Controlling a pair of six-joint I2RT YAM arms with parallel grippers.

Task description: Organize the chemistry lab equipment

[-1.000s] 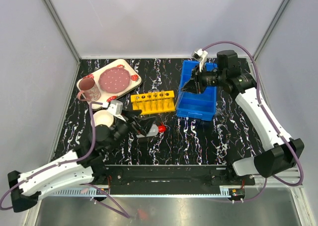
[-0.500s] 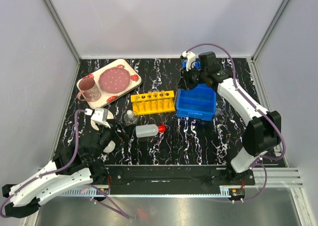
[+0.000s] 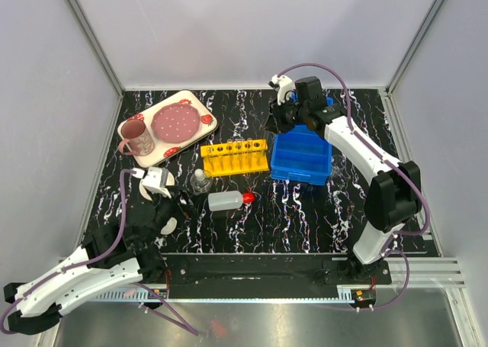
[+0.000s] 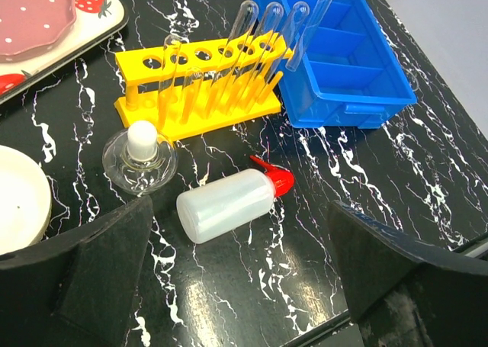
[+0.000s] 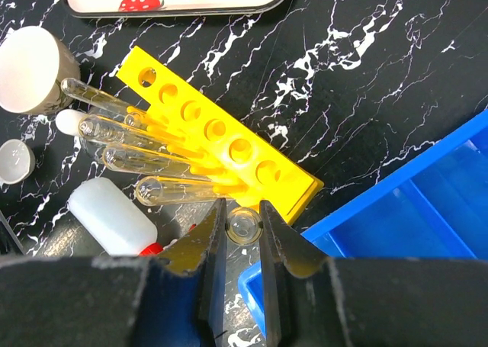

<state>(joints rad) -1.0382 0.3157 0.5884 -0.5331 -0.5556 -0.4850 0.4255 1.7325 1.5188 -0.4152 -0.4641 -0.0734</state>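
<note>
- The right claw (image 5: 242, 207) is clamped on a thin clear test tube (image 5: 244, 226). The right wrist view shows the tube end-on, so its long axis runs along that camera's line of sight.
- In the top view this claw hangs over the 11 o'clock corner of the blue bin (image 3: 303, 158).
- The yellow tube rack (image 3: 235, 156) lies at about 8 o'clock from the claw, near but apart from it. Its long axis runs from 9 to 3 o'clock.
- Five tubes already lean in the rack. Some holes look free, though I cannot tell exactly which.
- Judgement: the carried tube must travel toward 8 o'clock and stand upright over a free hole. The right arm is the one placed for it.
- The left claw (image 4: 239, 206) is spread wide and holds nothing.
- It sits at 7 o'clock of the rack, facing the lying red-capped squeeze bottle (image 3: 226, 201) and the small glass flask (image 4: 141, 156).
</note>
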